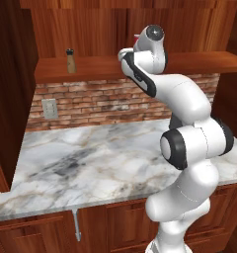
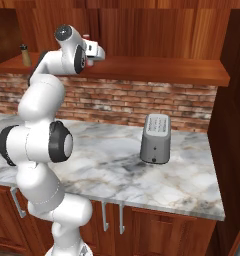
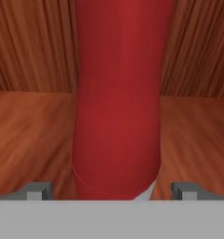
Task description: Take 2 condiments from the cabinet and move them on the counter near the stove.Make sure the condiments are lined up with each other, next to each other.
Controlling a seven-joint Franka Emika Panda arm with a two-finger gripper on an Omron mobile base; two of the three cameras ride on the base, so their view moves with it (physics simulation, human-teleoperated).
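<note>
Two condiments sit on the cabinet shelf (image 1: 199,62), brown shaker (image 1: 70,61) off to the side, and the gripper (image 3: 112,190) is wide open w/ nothing held, fingertips straddling the red bottle (image 3: 118,98), prob lining up the grab.

Red squeeze bottle (image 3: 118,98) upright on cabinet shelf (image 1: 91,69); brown shaker (image 1: 70,61) upright, well apart.

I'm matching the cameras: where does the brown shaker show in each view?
Left base view: brown shaker upper left, upright on the cabinet shelf.
Right base view: far upper left, same shelf.
Hand view: not in it.
Shared landmark: brick wall under the shelf.
</note>
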